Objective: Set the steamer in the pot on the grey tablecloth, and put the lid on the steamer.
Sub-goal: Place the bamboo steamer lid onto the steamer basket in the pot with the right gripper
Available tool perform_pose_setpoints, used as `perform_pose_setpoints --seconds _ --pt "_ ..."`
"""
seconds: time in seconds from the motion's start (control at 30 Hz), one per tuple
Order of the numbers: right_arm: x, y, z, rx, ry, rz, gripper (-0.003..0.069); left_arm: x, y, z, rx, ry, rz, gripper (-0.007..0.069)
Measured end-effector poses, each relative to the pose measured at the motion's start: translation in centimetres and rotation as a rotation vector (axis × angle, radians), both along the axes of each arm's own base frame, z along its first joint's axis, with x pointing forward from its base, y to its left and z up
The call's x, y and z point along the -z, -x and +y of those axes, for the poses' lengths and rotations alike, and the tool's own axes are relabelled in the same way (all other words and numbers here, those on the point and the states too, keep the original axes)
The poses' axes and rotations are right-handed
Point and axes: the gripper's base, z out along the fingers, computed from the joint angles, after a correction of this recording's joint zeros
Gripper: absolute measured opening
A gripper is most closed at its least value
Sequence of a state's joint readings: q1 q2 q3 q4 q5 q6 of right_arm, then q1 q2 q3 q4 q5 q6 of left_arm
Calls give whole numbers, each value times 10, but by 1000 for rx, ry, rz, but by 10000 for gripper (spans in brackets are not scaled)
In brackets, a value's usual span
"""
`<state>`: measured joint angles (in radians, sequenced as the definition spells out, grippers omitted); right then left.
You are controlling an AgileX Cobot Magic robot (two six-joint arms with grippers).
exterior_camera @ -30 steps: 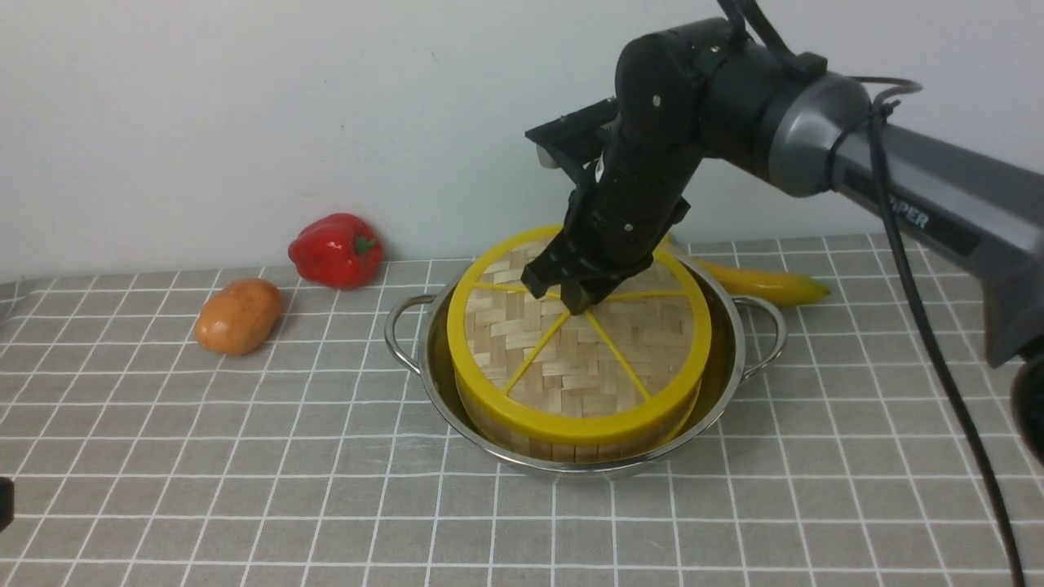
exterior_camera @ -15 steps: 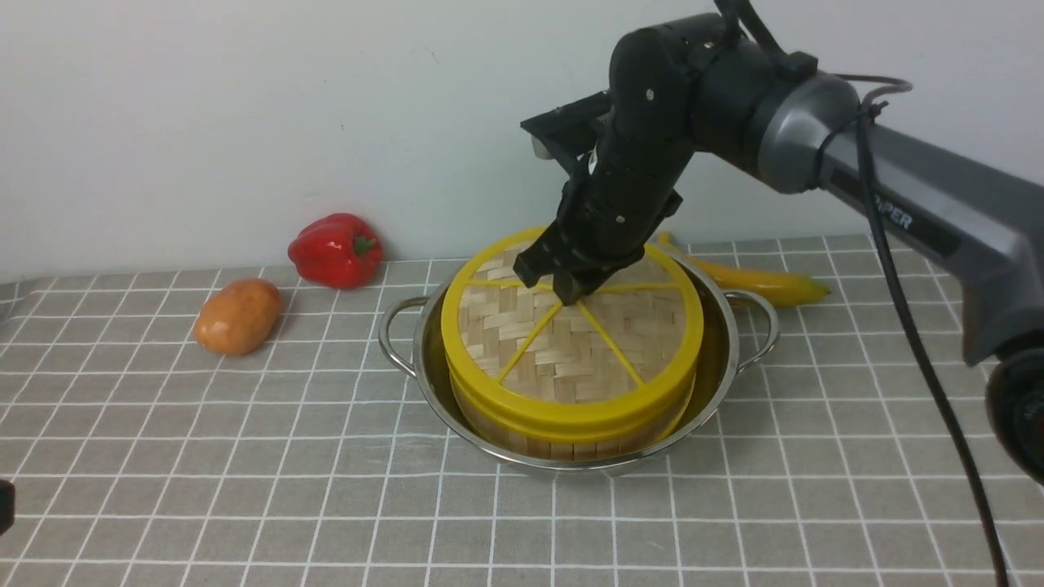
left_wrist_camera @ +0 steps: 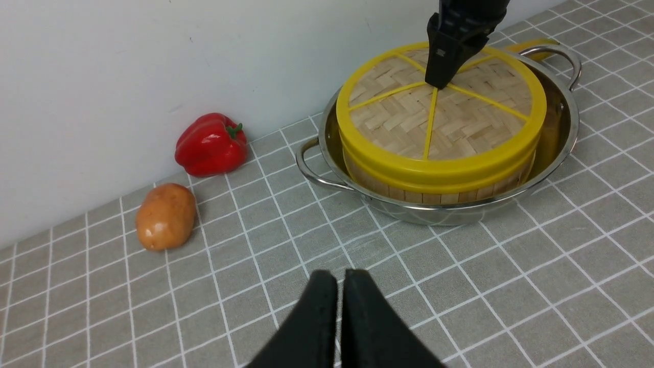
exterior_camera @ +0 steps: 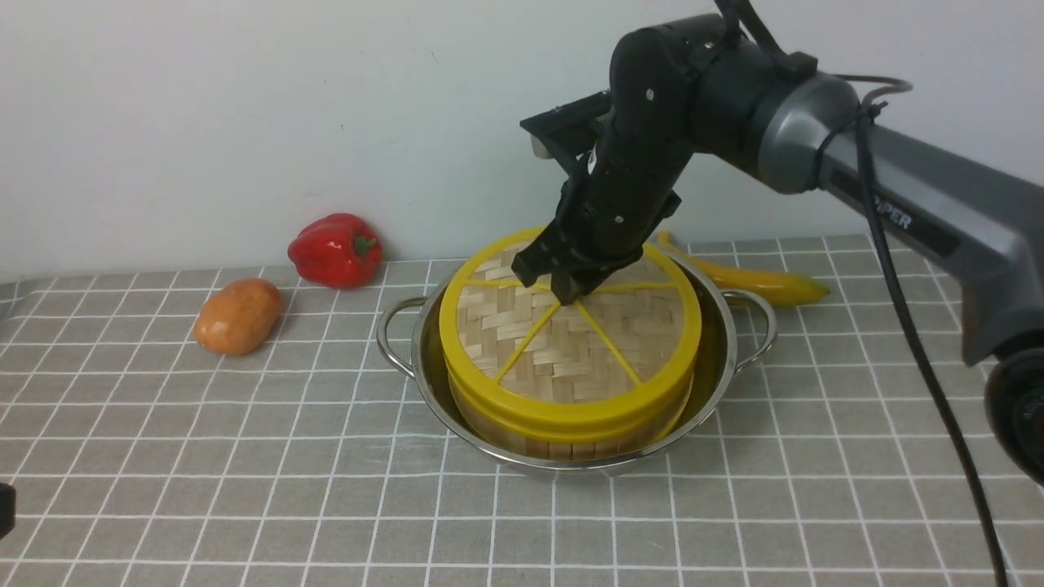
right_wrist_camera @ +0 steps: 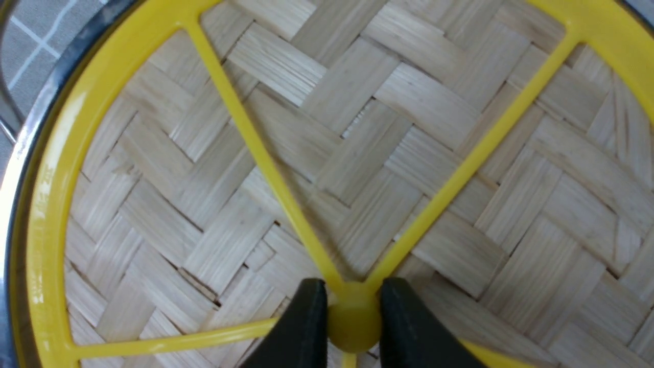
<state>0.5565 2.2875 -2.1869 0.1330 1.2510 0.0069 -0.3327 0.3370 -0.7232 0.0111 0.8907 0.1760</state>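
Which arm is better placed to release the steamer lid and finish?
The right: its tool grips the knob of the lid, seated on the steamer. The left tool holds nothing, away from it.

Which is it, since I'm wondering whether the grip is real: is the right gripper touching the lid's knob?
Touching: the right wrist view shows the right gripper with a fingertip against each side of the knob.

Lid (exterior_camera: 555,350): matt woven bamboo, rough, w/ glossy yellow plastic-look rim. Pot (exterior_camera: 710,387): smooth, shiny metal. Pepper (exterior_camera: 336,251): glossy, smooth. Tablecloth (exterior_camera: 294,456): matt.
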Motion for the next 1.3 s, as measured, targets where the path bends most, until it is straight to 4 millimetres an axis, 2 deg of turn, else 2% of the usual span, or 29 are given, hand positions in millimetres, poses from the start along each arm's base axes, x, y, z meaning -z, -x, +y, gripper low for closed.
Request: perform_pose_setpoints --seconds 0.27,1.3 --pt "5 -2 2 0 0 8 147 0 0 0 0 -1 1 11" --pt "5 -3 5 18 -45 19 147 0 0 0 -2 -5 1 11"
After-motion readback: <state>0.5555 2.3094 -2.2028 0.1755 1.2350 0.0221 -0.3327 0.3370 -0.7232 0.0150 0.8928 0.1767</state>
